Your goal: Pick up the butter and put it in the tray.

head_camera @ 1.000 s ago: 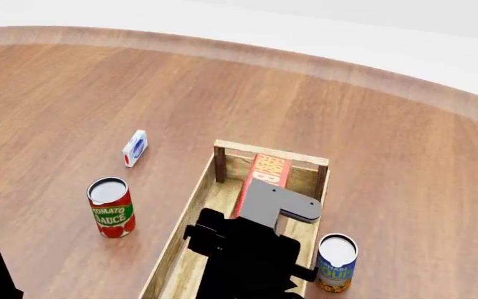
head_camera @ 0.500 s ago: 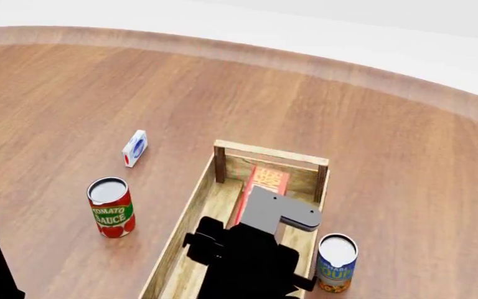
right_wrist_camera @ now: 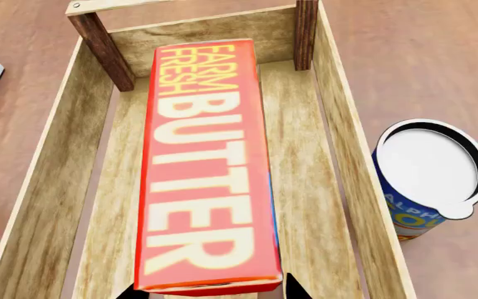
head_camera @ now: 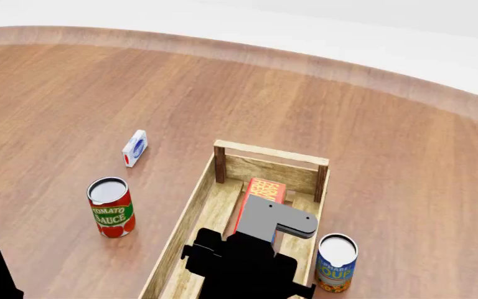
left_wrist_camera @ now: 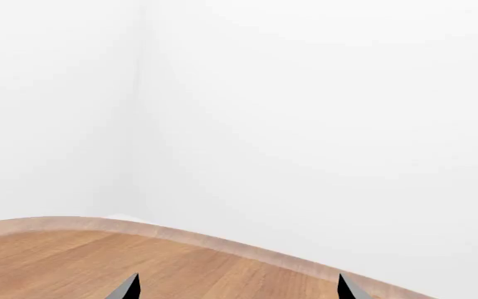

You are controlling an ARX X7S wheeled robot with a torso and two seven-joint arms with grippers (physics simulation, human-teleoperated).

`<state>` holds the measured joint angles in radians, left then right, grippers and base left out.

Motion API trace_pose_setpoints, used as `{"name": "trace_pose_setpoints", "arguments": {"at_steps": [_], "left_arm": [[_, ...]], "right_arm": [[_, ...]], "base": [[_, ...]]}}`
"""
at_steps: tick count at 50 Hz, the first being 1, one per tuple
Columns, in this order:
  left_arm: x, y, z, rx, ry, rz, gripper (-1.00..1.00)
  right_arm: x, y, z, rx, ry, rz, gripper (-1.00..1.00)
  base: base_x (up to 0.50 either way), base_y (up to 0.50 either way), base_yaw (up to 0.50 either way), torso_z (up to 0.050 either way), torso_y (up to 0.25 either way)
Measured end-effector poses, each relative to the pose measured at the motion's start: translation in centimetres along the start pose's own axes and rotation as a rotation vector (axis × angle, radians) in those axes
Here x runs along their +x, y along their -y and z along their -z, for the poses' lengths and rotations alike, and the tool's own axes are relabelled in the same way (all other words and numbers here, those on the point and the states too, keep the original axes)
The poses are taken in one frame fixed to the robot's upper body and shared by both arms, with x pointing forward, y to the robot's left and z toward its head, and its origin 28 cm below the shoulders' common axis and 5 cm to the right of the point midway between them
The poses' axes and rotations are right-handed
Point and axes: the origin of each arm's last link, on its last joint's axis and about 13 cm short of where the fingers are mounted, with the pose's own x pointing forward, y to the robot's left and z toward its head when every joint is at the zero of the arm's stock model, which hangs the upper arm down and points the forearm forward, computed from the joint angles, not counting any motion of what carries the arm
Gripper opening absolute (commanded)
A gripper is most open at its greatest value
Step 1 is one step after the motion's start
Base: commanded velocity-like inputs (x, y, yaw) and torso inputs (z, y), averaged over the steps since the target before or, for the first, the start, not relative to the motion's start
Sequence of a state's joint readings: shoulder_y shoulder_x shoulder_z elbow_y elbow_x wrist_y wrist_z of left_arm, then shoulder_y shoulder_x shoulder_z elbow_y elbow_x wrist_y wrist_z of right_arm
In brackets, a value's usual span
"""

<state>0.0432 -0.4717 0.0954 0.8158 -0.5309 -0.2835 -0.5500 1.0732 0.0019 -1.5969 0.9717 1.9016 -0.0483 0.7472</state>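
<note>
The butter (right_wrist_camera: 206, 174), a long red-orange box lettered "FARM FRESH BUTTER", lies lengthwise inside the tray (right_wrist_camera: 56, 187), low over its slatted bottom. My right gripper (right_wrist_camera: 214, 289) is shut on the box's near end, one dark fingertip on each side. In the head view the butter (head_camera: 266, 188) shows beyond the grey wrist plate of my right arm (head_camera: 276, 218), near the tray's far end wall (head_camera: 268, 154). My left gripper (left_wrist_camera: 234, 289) is open with nothing between its fingers, facing the table's edge and the white wall.
A tomato sauce can (head_camera: 110, 207) stands left of the tray. A blue soup can (head_camera: 336, 261) stands against the tray's right side. A small white-blue carton (head_camera: 135, 148) lies further back. The table's curved edge (head_camera: 305, 62) runs behind.
My right gripper has come down and back with the butter, which now sits lower in the tray and further from its far end wall. The left arm has not moved.
</note>
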Motion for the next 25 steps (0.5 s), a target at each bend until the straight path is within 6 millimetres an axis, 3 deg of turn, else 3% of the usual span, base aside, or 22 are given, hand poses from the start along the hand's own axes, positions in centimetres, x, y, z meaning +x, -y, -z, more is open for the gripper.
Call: {"name": "trace_pose_setpoints", "arguments": {"at_steps": [25], "left_arm": [[0.05,-0.22,-0.12,-0.005,0.000,-0.009,1.00]], "right_arm": [[-0.04,0.09,0.75,-0.009,-0.035,-0.007,-1.00]], "base": [[0.00,0.00,0.00,0.000,0.001]]}}
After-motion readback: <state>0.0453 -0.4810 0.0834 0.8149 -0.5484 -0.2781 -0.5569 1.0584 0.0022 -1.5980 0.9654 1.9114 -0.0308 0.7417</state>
